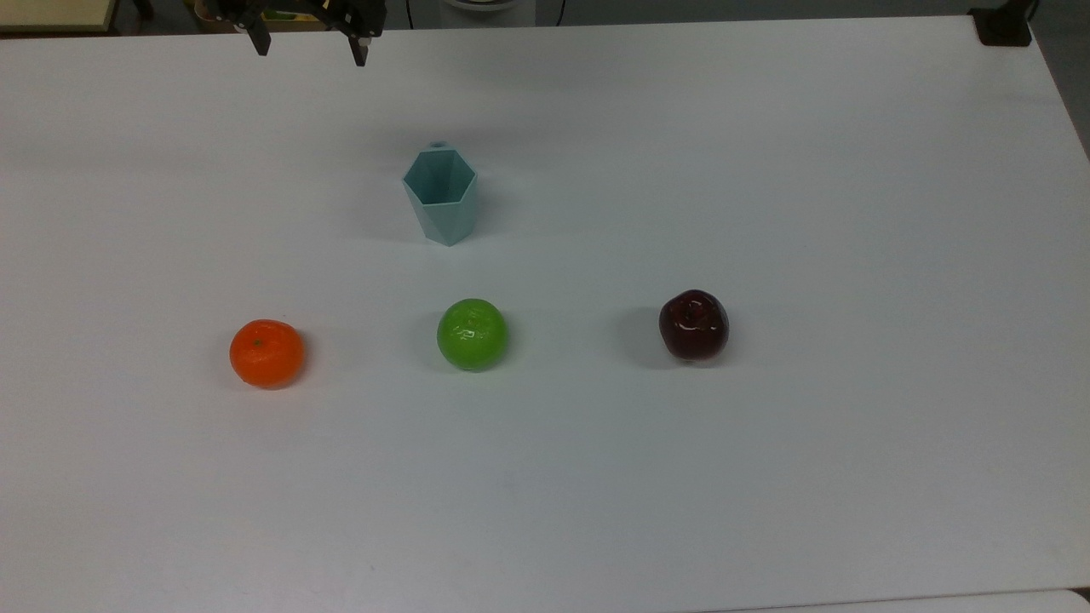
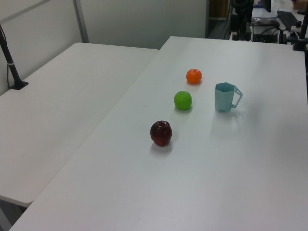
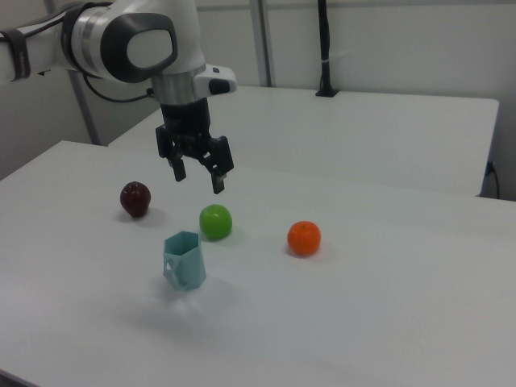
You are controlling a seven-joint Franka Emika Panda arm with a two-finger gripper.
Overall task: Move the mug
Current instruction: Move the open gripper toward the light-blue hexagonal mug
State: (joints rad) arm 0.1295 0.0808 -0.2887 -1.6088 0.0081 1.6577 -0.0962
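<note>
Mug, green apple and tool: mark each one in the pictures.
mug (image 1: 443, 209), top view, on its front outer wall below the rim.
green apple (image 1: 473, 335), top view, middle of its top.
tool (image 3: 198, 172), right view, midway between its two open fingertips.

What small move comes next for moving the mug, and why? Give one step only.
Probably lower the tool toward the mug and line it up over the rim. The tool hangs open above the table, apart from the mug, which stands upright and untouched behind the green apple. Nothing lies between them, so closing that gap looks like the sensible first step.
</note>
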